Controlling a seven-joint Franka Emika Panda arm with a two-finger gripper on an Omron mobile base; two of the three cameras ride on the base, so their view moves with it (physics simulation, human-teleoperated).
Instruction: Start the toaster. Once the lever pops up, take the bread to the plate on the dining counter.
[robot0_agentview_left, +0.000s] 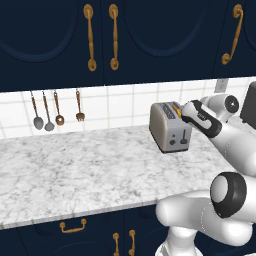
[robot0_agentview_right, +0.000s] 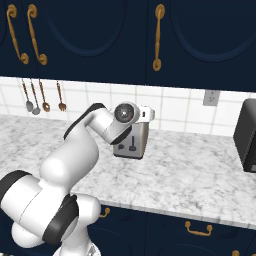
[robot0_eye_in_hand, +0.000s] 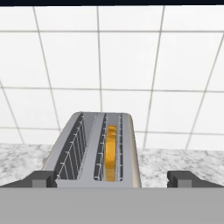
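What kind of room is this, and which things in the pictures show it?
It looks like a kitchen: a toaster stands on a marble counter, utensils hang on a white tiled wall, and navy cabinets hang above.

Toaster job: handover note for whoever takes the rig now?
Gripper: open, empty, hovering over the near end of the toaster.
Toaster stands on the marble counter by the tiled wall. Bread sits upright in one slot; the other slot is empty.
Done: arm is at the toaster.
Left: press the lever, wait for the pop, carry bread to the plate.
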